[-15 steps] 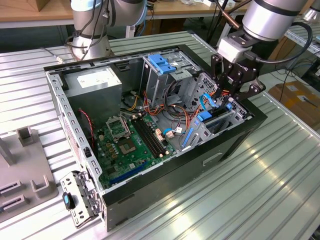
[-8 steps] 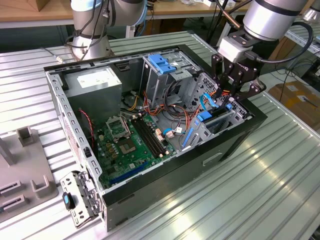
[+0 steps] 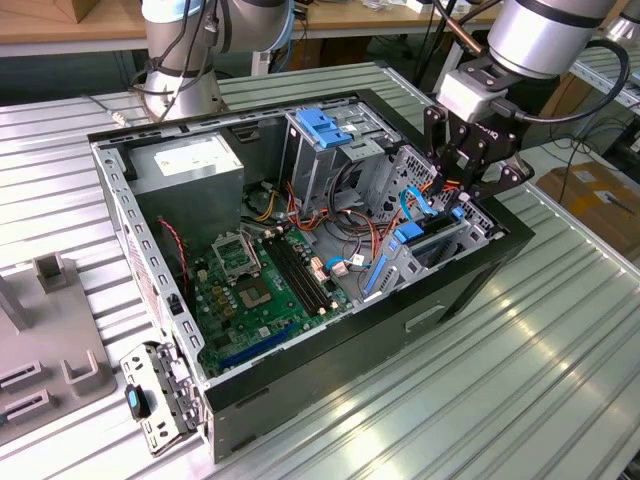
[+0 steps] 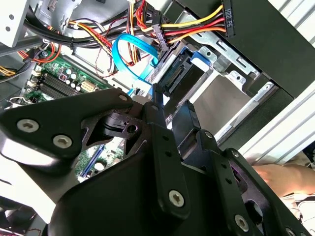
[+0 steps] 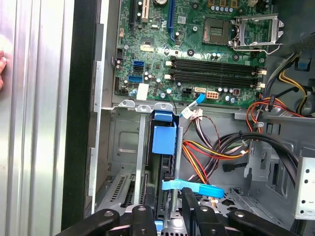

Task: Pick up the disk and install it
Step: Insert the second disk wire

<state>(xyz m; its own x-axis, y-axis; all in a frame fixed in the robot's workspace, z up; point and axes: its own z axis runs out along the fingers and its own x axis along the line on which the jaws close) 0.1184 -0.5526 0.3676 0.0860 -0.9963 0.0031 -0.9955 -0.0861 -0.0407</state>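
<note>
The disk (image 3: 425,240) stands on edge in the drive bay at the corner of the open computer case (image 3: 470,280), on the exterior view's right. Its bright blue carrier rails show in both wrist views, disk (image 5: 164,140) and disk (image 4: 184,73). My gripper (image 3: 462,195) hangs directly over the disk's upper edge. In both wrist views the gripper (image 5: 167,204) (image 4: 172,101) is open by about the disk's thickness, with the black fingers (image 5: 189,206) lined up on either side of the edge. Bay metal shows through the gap between them.
Bundles of orange, yellow and black cables and a blue data cable (image 4: 133,54) crowd the bay. A grey power supply (image 3: 190,165), the motherboard (image 3: 255,290) and an upper drive cage with a blue latch (image 3: 325,125) fill the case. A person's hand (image 4: 280,177) rests on the ribbed table beside the case.
</note>
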